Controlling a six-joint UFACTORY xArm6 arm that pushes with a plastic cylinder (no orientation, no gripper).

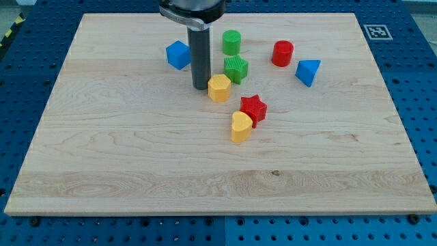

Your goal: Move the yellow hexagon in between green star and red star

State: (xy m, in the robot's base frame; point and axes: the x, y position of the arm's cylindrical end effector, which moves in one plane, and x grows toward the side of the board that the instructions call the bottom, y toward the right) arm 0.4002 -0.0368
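The yellow hexagon point(219, 88) lies near the board's middle, touching the lower left of the green star point(236, 69). The red star point(254, 108) lies below and to the right of the hexagon, with a small gap between them. My tip point(201, 87) rests on the board just left of the yellow hexagon, touching or almost touching its left side. The rod rises straight up from there to the view's top edge.
A yellow heart point(241, 126) touches the red star's lower left. A green cylinder point(231, 42) stands above the green star. A blue cube point(178, 55) lies left of the rod. A red cylinder point(283, 53) and a blue triangular block point(307, 72) lie to the right.
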